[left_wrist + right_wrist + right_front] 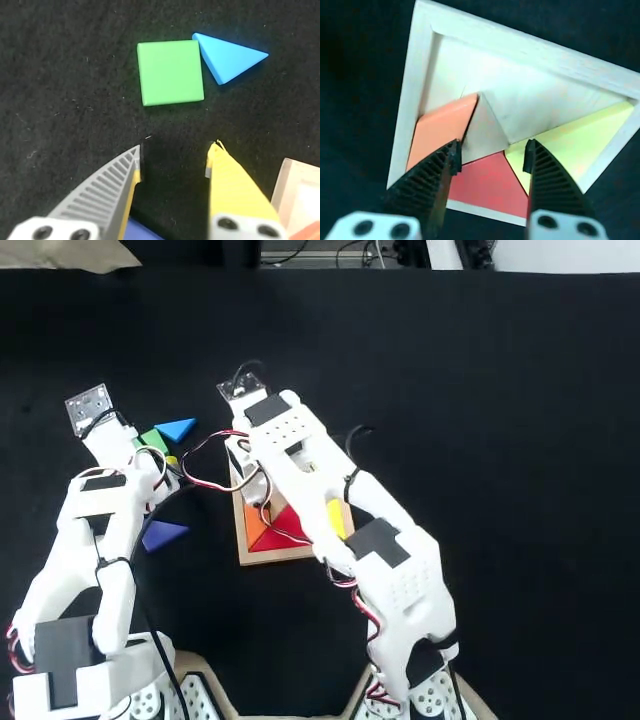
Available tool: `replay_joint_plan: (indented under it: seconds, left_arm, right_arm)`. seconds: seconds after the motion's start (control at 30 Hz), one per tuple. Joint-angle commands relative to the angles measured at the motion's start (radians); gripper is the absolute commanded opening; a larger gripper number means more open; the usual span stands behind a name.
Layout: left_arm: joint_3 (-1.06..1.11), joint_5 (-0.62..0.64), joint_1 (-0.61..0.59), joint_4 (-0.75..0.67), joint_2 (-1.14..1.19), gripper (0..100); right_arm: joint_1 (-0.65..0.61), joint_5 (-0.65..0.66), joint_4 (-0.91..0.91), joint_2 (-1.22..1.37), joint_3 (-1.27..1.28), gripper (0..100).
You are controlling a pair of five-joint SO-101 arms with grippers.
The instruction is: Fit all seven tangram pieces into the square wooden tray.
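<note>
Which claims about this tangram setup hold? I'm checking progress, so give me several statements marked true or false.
1. The wooden tray holds an orange piece, a red triangle and a yellow triangle. True.
2. The green square lies inside the tray. False: it lies on the black table beside the light blue triangle.
3. The left pincer is shut on the green square. False: it is open and empty, apart from the square.
4. The right pincer is open over the tray. True.
</note>
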Motion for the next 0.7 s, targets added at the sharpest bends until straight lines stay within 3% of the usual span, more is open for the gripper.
replay_joint_plan:
  seconds: [0.0, 0.17, 0.67]
  left_arm:
    - [-0.005, -0.005, 0.01, -0.02, -0.029, 22]
    - [-0.007, -0.005, 0.01, -0.02, -0.029, 22]
    - [-0.007, -0.005, 0.01, -0.02, -0.029, 22]
  right_arm:
    - [0.051, 0.068, 0.003, -0.088, -0.038, 18.9]
    - [0.138, 0.147, -0.087, -0.097, -0.016, 0.6]
    - [0.071, 0.155, -0.098, -0.007, -0.005, 1.5]
